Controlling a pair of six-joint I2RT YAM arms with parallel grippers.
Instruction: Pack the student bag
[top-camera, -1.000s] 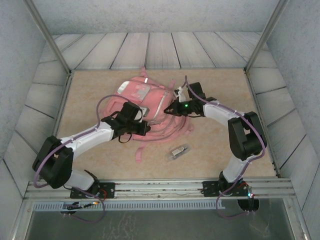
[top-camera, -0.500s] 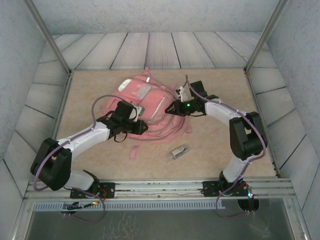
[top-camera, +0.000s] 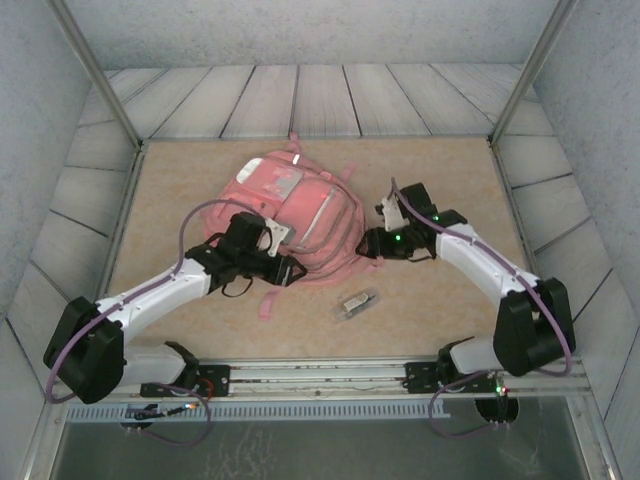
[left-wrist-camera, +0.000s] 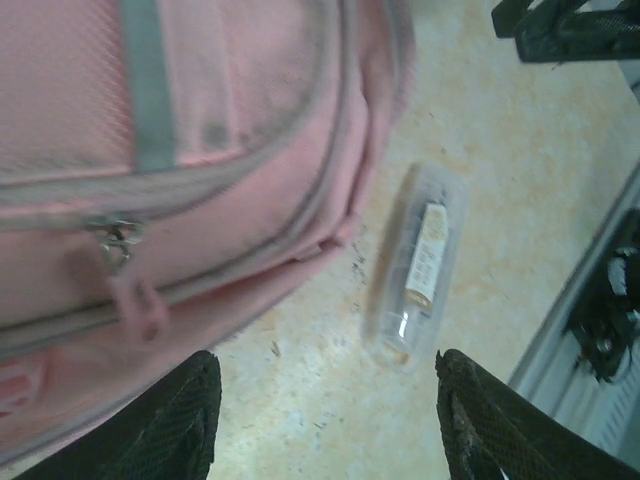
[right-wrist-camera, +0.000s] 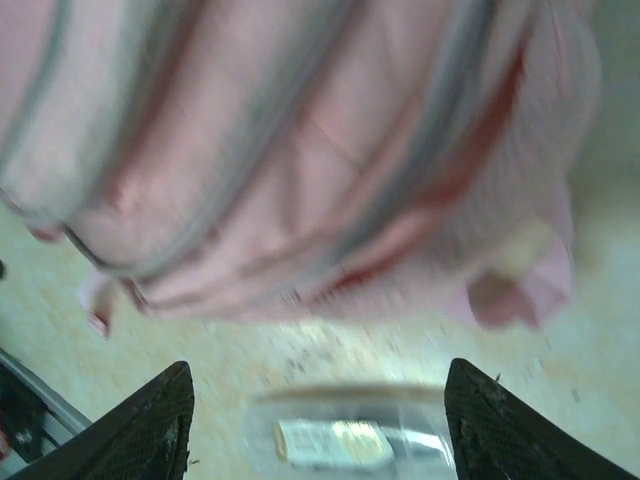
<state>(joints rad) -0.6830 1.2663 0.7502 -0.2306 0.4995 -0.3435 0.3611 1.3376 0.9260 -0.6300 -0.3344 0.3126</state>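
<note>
Both arms are still close to the large pink fabric backpack (top-camera: 300, 205), which lies flat mid-surface. Left claw (left-wrist-camera: 325, 400) and right claw (right-wrist-camera: 315, 385) gape, released. A small clear plastic case (top-camera: 356, 303), labelled, lies beside it on the mottled beige surface (top-camera: 440, 180).

Pink student bag (top-camera: 312, 205) lying flat, front pockets up, straps splayed at near end.

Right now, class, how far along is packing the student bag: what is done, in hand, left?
Done: nothing visibly packed; the student bag lies flat. In hand: nothing; left tool and right tool are open beside it. Left: the clear packet on the table awaits loading.
</note>
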